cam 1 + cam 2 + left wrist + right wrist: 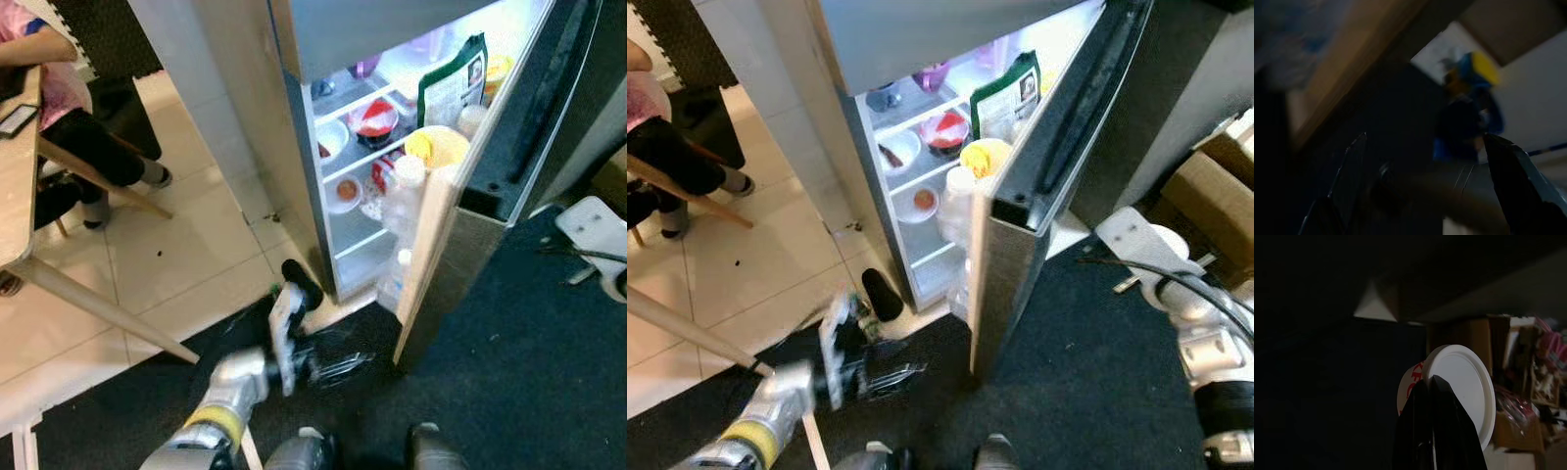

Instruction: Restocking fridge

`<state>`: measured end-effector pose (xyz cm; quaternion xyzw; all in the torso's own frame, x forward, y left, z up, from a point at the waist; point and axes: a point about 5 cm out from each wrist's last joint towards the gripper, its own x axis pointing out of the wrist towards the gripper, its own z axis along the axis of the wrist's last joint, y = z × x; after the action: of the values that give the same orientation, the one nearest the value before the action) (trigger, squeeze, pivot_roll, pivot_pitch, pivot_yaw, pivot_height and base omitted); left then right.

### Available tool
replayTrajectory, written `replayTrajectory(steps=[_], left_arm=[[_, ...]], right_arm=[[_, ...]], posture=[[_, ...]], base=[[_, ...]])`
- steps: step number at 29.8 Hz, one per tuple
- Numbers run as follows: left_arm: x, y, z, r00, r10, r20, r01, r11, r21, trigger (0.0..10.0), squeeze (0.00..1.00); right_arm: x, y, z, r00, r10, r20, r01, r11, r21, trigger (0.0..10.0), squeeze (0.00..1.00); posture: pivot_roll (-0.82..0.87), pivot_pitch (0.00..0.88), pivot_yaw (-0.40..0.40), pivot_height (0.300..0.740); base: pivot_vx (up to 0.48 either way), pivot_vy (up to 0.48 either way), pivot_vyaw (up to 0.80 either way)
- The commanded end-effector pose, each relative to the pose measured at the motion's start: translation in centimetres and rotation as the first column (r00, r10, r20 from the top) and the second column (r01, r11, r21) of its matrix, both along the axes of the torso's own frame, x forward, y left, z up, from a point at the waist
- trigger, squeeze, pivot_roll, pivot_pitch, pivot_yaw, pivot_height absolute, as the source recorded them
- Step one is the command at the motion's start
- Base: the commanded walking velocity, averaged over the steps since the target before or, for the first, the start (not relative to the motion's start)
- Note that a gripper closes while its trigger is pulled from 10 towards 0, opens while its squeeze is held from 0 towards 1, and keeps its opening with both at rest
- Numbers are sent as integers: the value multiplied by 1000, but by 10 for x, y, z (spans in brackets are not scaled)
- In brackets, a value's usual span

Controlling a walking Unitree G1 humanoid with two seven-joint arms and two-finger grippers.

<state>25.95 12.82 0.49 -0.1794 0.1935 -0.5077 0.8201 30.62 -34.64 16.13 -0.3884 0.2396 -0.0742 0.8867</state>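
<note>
Low before the open fridge, the left pincer gaped empty; the right pincer clamped a white-lidded tub, lid facing its camera.

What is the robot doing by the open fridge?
It is putting food into the fridge, whose door stands wide open. The shelves already hold bowls, a green bag and bottles. The right gripper is shut on a white lidded container with red lettering, held down at the robot's side and not yet in the fridge. The left gripper is open and carries nothing, low above the dark mat before the fridge. A person sits at a table nearby.
</note>
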Motion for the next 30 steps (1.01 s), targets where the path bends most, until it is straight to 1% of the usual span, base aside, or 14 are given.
replayTrajectory(steps=[1, 3, 4, 6, 7, 9, 11, 14, 17, 20, 22, 25, 27, 30], left_arm=[[-1, 8, -2, 1000, 27, 8, -27, 999, 34, 10000, 0], [-28, 46, -31, 961, 256, -103, -234, 954, 187, 10000, 0], [-28, 46, -31, 961, 256, -103, -234, 954, 187, 10000, 0], [-55, 76, -51, 887, 431, -166, -362, 871, 332, 10000, 0], [-55, 76, -51, 887, 431, -166, -362, 871, 332, 10000, 0], [-69, 88, -59, 843, 505, -186, -403, 822, 402, 10000, 0], [-75, 95, -63, 818, 542, -190, -424, 793, 437, 10000, 0], [-79, 98, -65, 803, 565, -190, -437, 774, 458, 10000, 0], [-85, 109, -70, 720, 674, -167, -509, 676, 533, 10000, 0], [-86, 110, -71, 702, 693, -162, -522, 657, 544, 10000, 0], [-90, 111, -74, 677, 719, -159, -533, 627, 568, 10000, 0], [-91, 112, -75, 666, 729, -159, -538, 617, 574, 10000, 0], [-95, 114, -76, 641, 753, -153, -553, 590, 588, 10000, 0], [-96, 115, -76, 632, 760, -150, -560, 582, 590, 10000, 0]], right_arm=[[-2, 0, -7, 1000, -14, -14, 14, 1000, 20, 10000, 0], [-6, -10, -9, 997, -74, -6, 74, 997, 25, 10000, 0], [-6, -10, -9, 997, -74, -6, 74, 997, 25, 10000, 0], [-12, -23, -11, 988, -156, -2, 156, 987, 34, 10000, 0], [-12, -23, -11, 988, -156, -2, 156, 987, 34, 10000, 0], [-17, -34, -13, 976, -217, -5, 217, 976, 31, 10000, 0], [-21, -41, -14, 968, -251, -11, 251, 968, 28, 10000, 0], [-24, -45, -16, 963, -270, -16, 271, 962, 26, 10000, 0], [-44, -58, -50, 933, -356, -53, 358, 932, 52, 10000, 0], [-50, -59, -59, 927, -369, -64, 373, 926, 58, 10000, 0], [-71, -55, -94, 898, -422, -129, 433, 897, 83, 10000, 0], [-82, -53, -109, 879, -449, -158, 466, 880, 94, 10000, 0], [-111, -54, -135, 813, -546, -203, 573, 813, 103, 10000, 0], [-122, -54, -142, 783, -584, -214, 613, 783, 105, 10000, 0]], posture=[[-231, 154, 110, 740], [-217, 145, 110, 740], [-217, 145, 110, 740], [-204, 139, 107, 740], [-204, 139, 107, 740], [-203, 135, 105, 740], [-202, 135, 103, 740], [-202, 133, 101, 740], [-195, 115, 83, 740], [-195, 115, 83, 740], [-189, 106, 74, 740], [-186, 105, 73, 740], [-174, 103, 69, 740], [-172, 103, 69, 740]], base=[[0, 0, 0], [0, 0, 0], [0, 0, 0], [0, 0, 0], [0, 0, 0], [0, 0, 0], [0, 0, 0], [0, 0, 0], [0, 0, 0], [0, 0, 0], [0, 0, 0], [0, 0, 0], [0, 0, 0], [0, 0, 0]])
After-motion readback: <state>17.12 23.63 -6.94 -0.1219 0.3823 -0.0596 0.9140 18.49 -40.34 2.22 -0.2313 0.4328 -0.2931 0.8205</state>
